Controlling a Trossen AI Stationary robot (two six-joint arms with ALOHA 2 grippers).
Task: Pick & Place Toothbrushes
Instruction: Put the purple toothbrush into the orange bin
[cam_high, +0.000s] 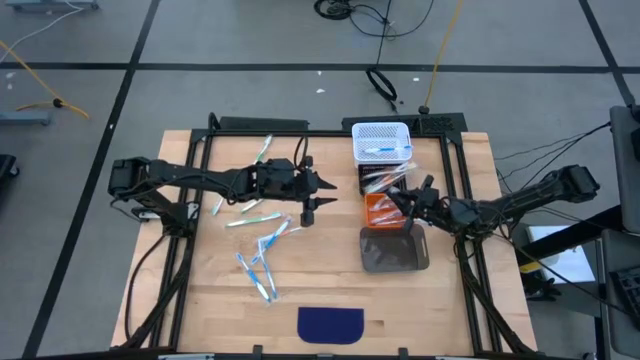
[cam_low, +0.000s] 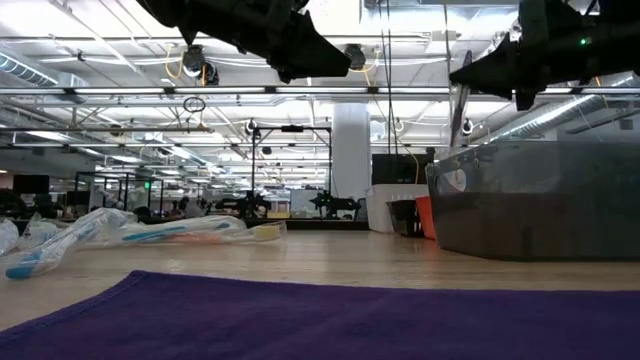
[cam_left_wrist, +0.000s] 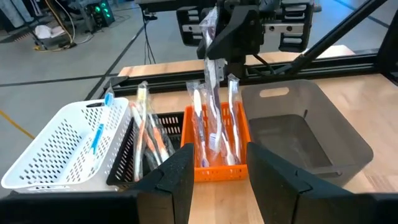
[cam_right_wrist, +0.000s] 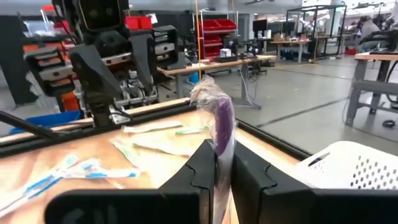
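Loose toothbrushes (cam_high: 252, 211) in clear wrappers lie flat on the wooden table, more of them nearer the front (cam_high: 259, 272). My left gripper (cam_left_wrist: 217, 186) hovers open with nothing between its fingers, at the table's middle (cam_high: 312, 197), facing the bins. My right gripper (cam_right_wrist: 222, 168) is shut on a purple wrapped toothbrush (cam_right_wrist: 221, 127), held above the orange bin (cam_left_wrist: 214, 169), in which several toothbrushes lie. The black bin (cam_left_wrist: 127, 163) holds orange-red ones, and the white basket (cam_left_wrist: 59, 152) holds a blue one. My right gripper pinches the purple toothbrush between its two fingers, nearer its upper end. The fingers reach in about level from the table's right and lie across it. The toothbrush stands roughly upright, its lower end (cam_left_wrist: 213, 78) hanging clear above the orange bin.
A grey bin (cam_high: 394, 250) stands in front of the orange one. A dark blue cloth (cam_high: 331, 323) lies at the table's near edge. Black frame rails (cam_high: 200, 230) run along the table's sides and back.
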